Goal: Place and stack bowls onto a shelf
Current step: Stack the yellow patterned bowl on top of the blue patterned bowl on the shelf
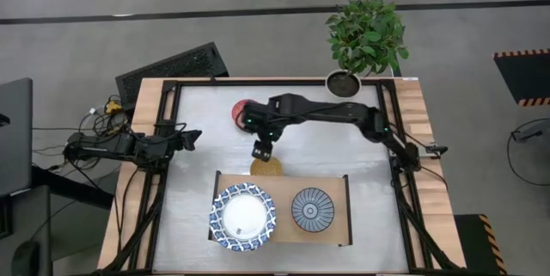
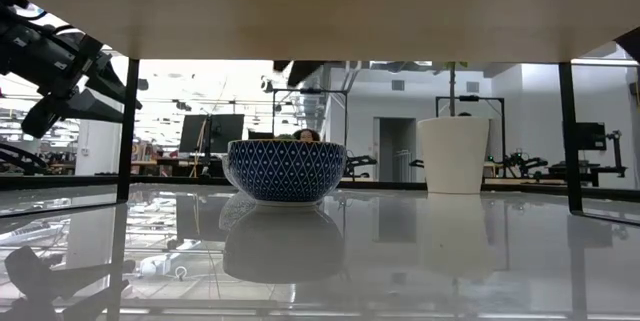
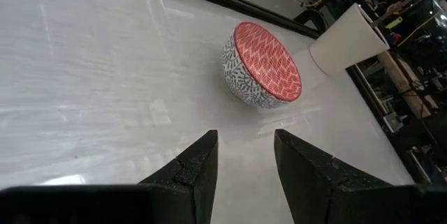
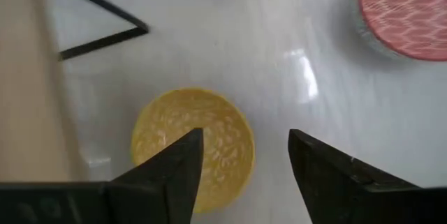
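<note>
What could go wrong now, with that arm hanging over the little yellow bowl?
The right pincer hangs open above the yellow bowl, one finger over its inside, the other outside. If it closes on the thin rim, the bowl might tip or slip on the glossy table. The bowl also sits right beside the shelf edge, so a nudge could knock it against the board. The pink-red bowl lies close by and might be brushed.
</note>
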`<action>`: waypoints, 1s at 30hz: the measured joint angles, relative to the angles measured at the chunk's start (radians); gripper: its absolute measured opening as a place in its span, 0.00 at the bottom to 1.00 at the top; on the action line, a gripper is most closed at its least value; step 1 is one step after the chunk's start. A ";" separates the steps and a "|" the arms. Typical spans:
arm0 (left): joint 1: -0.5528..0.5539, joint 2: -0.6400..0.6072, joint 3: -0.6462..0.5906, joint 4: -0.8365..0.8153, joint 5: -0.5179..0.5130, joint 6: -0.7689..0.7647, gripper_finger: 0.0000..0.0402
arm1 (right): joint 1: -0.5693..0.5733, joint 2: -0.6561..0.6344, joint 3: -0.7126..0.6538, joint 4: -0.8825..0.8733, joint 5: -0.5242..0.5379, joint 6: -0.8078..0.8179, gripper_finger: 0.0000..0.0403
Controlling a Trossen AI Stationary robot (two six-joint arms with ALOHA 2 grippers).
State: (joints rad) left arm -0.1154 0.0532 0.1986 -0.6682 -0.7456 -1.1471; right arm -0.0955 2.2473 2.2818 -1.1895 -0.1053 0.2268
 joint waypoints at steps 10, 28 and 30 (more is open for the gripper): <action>0.000 0.003 0.000 -0.008 -0.016 -0.006 0.32 | -0.044 0.087 -0.007 -0.027 0.007 -0.064 0.62; 0.021 0.006 0.001 -0.011 -0.029 -0.017 0.32 | -0.011 0.117 -0.075 -0.060 -0.028 -0.202 0.62; 0.021 0.006 0.001 -0.011 -0.029 -0.017 0.32 | -0.001 0.117 -0.110 -0.027 -0.028 -0.202 0.62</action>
State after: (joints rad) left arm -0.0940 0.0589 0.1993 -0.6796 -0.7746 -1.1641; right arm -0.0965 2.3646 2.1718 -1.2164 -0.1335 0.0252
